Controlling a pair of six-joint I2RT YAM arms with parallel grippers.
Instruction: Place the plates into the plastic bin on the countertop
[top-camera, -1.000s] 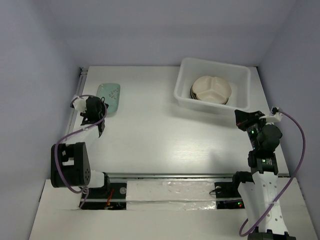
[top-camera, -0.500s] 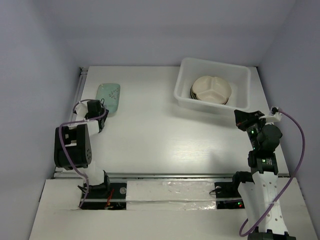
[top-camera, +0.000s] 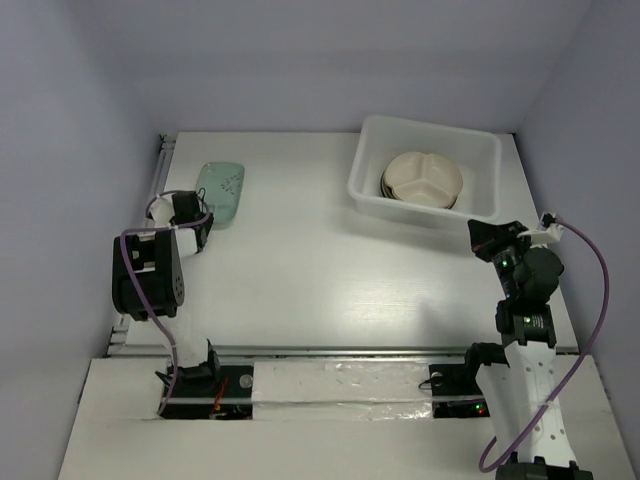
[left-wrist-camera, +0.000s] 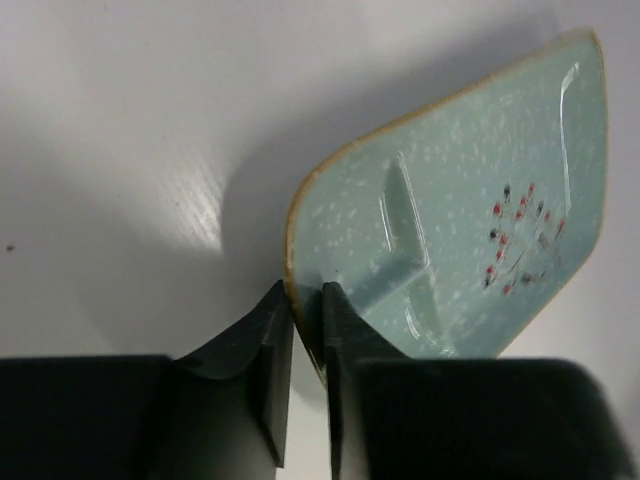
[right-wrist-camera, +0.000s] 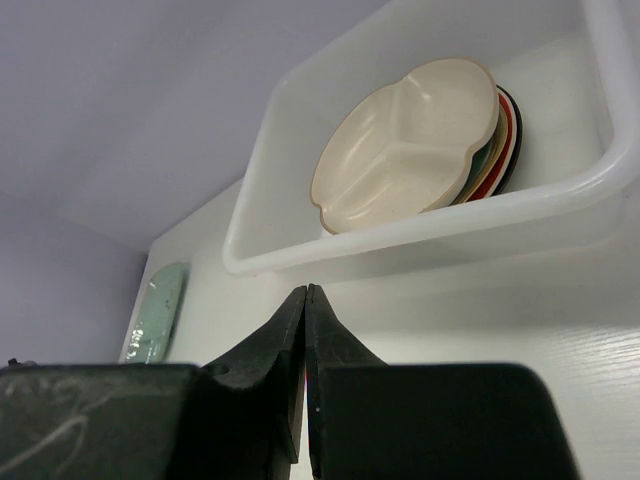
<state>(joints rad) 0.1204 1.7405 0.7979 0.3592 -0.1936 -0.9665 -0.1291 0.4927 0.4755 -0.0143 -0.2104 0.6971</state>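
Mint plate (left-wrist-camera: 470, 230) rim sits pinched in left tool (left-wrist-camera: 304, 300).

Pale lilac walls (top-camera: 70, 120), glossy white front strip (top-camera: 340, 386)

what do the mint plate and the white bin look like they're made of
Mint plate: probably glazed ceramic or melamine. Its surface is glossy, speckled mint, with a thin tan rim and a small printed flower sprig. The look alone can't settle which.
Plastic bin: moulded plastic, translucent white, semi-matte. Its walls let light through, and its corners and rim are rounded.
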